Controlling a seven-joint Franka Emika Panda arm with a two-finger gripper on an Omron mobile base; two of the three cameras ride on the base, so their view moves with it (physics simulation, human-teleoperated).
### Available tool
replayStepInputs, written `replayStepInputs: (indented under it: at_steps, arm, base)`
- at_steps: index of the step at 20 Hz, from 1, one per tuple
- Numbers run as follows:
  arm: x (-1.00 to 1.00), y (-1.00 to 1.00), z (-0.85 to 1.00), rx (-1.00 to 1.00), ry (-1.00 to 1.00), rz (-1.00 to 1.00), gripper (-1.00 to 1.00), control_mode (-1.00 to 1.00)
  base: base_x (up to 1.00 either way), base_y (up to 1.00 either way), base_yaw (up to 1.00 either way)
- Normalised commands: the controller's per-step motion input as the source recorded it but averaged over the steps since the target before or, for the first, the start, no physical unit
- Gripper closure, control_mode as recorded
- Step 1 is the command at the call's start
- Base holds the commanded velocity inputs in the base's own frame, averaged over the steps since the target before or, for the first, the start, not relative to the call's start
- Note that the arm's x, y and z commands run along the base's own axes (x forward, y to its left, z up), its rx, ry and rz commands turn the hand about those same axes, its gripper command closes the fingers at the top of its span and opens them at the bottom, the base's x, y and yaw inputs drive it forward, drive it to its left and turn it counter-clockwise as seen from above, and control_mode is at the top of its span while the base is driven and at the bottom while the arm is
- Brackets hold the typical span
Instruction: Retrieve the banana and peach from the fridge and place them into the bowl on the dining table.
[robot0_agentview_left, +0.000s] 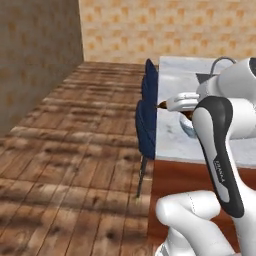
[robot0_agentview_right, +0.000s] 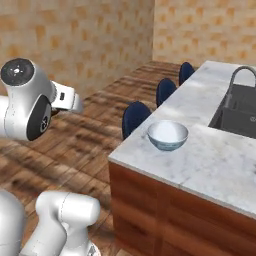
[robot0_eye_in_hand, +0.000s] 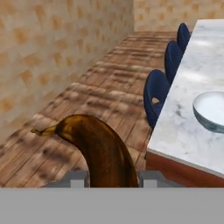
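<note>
I see my gripper (robot0_eye_in_hand: 113, 177) clamped tight on the banana (robot0_eye_in_hand: 100, 151), off the table (robot0_agentview_right: 220, 160) edge, with the bowl (robot0_agentview_right: 167, 134) near 3 chairs (robot0_agentview_right: 135, 116).

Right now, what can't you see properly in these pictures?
- Bowl: cut by the hand view's right edge; mostly behind the arm in the left base view.
- Banana: its lower end sinks between the gripper fingertips.
- Sink: cut by the right base view's edge.

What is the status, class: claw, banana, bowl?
Claw shut on banana. Bowl sits on dining table, nothing in it, near the corner. Blue chairs line the table edge beside the approach.
</note>
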Motion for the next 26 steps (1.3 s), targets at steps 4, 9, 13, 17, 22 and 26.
replayStepInputs:
  at_steps: [4, 9, 13, 17, 22, 26]
  arm:
    - [0.00, 0.00, 0.00, 0.00, 0.00, 0.00, 1.00, 1.00]
    - [0.00, 0.00, 0.00, 0.00, 0.00, 0.00, 1.00, 1.00]
    - [0.00, 0.00, 0.00, 0.00, 0.00, 0.00, 1.00, 1.00]
    - [0.00, 0.00, 0.00, 0.00, 0.00, 0.00, 1.00, 1.00]
    - [0.00, 0.00, 0.00, 0.00, 0.00, 0.00, 1.00, 1.00]
    - [0.00, 0.00, 0.00, 0.00, 0.00, 0.00, 1.00, 1.00]
  base:
    - [0.00, 1.00, -0.43]
    - [0.03, 0.92, -0.49]
    - [0.28, 0.74, -0.53]
    - [0.48, 0.59, -0.56]
    - [0.62, 0.36, -0.58]
    - [0.65, 0.34, -0.60]
